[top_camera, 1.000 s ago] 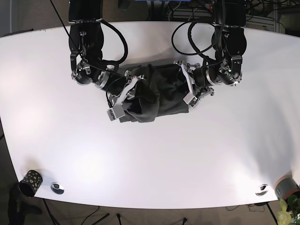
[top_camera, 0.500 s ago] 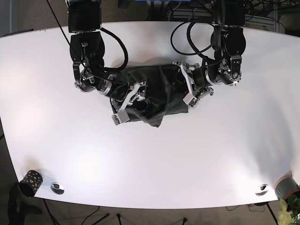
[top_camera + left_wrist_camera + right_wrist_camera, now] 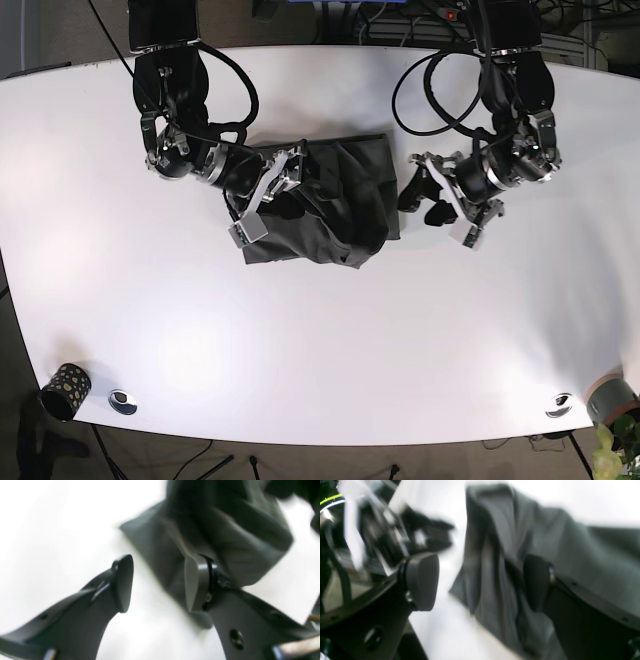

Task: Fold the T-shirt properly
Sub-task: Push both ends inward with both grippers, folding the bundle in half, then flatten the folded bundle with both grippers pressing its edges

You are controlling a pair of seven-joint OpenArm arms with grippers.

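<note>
Along the near edge of the white table [image 3: 320, 350] the base view shows four small things: a dark cup with pale speckles [image 3: 63, 388] at the near left corner, one round metal fitting [image 3: 122, 401] beside it, a second round metal fitting [image 3: 559, 405] toward the near right, and a grey cylinder [image 3: 612, 398] at the right corner with a bit of yellow-green foliage [image 3: 610, 455] below it. The tabletop is smooth, matte and rounded at its corners. Farther in, a little left of the table's centre, lies the one T-shirt [image 3: 325, 200], dark grey soft cloth bunched into a rumpled, roughly rectangular bundle with deep folds; its long axis runs left to right across the table, the lower edge sagging to a point near the middle. Two black arms reach down from the far side. The right gripper [image 3: 262, 200] sits on the bundle's left end, its pale jaw plates against the cloth; in the right wrist view its two dark rounded pads [image 3: 422, 581] stand wide apart, with a ridge of pleated fabric between them and one pad against the cloth, so it is spread and clamps nothing. The left gripper [image 3: 440, 203] hangs just beside the shirt's right edge, over bare table; the left wrist view shows its two smooth grey pads [image 3: 196, 582] parted, with white table between them and the shirt's folded corner lying behind one pad. Both wrist views are blurred. Cables [image 3: 430, 90] loop behind the arms at the far edge.
</note>
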